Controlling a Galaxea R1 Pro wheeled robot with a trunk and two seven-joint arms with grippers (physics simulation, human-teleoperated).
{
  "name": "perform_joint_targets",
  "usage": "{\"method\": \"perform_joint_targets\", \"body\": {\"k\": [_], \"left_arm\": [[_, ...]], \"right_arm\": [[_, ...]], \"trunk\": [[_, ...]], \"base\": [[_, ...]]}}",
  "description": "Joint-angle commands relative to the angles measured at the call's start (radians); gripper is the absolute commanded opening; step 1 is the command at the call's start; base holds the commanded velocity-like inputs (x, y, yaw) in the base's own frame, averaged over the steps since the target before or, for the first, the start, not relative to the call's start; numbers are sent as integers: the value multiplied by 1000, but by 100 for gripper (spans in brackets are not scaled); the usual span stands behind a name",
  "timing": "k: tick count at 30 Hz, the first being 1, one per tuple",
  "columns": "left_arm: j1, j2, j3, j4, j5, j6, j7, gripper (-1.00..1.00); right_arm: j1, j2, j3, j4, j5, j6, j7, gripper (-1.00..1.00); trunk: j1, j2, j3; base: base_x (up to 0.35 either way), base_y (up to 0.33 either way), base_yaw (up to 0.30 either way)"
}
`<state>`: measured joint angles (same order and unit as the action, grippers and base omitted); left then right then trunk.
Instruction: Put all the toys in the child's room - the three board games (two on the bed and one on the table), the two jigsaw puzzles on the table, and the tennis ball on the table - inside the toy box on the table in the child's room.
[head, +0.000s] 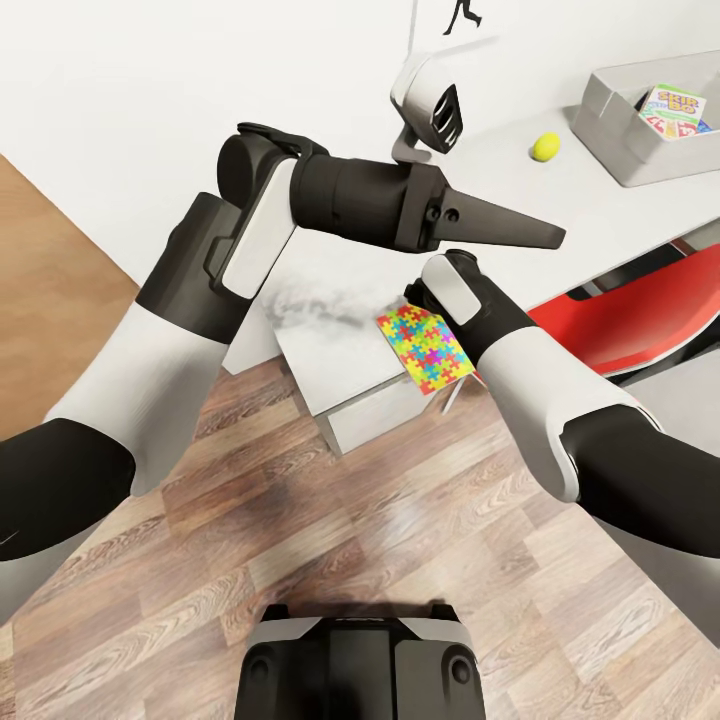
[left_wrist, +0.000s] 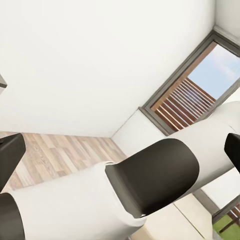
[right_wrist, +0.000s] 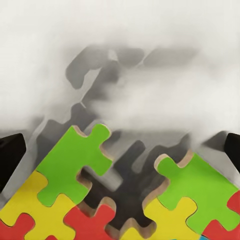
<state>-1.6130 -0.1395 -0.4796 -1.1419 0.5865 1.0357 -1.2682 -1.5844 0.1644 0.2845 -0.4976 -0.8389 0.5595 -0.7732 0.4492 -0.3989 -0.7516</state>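
- Partly done: the light grey sloping-sided toy box (head: 640, 125) on the far right of the long pale grey table (head: 520, 210) held a green-and-red "SKIP-BO" board game (head: 672, 110)
- Outstanding: small yellow-green tennis ball (head: 545, 146) lay on the table left of the box; multicoloured jigsaw puzzle mat (head: 427, 347) lay at the near edge
- Right gripper (right_wrist: 120, 150) hovered over the mat, fingers spread, empty
- Left gripper (head: 520, 232): opening could not be told; nothing seen held

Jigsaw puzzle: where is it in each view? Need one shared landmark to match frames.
Head view: jigsaw puzzle lies at centre, on the near edge of the table, partly under the right arm.
Left wrist view: not in it.
Right wrist view: jigsaw puzzle spans the lower half.
Shared landmark: the pale grey table beneath it.
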Motion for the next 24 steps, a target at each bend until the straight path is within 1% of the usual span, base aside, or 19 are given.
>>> {"method": "perform_joint_targets", "body": {"k": [1,13,24], "left_arm": [[-1,0,-1,1,3,7,-2,100],[-1,0,0,1,3,7,0,100],[-1,0,0,1,3,7,0,100]], "right_arm": [[-1,-1,4,-1,-12,5,-8,100],[-2,-1,-4,-1,-14,6,-8,100],[-5,-1,-7,-1,-15,8,-10,100]], "trunk": [[1,-1,-1],[1,-1,0],[1,-1,15]], "base": [[-2,0,0],[0,0,0],[0,0,0]]}}
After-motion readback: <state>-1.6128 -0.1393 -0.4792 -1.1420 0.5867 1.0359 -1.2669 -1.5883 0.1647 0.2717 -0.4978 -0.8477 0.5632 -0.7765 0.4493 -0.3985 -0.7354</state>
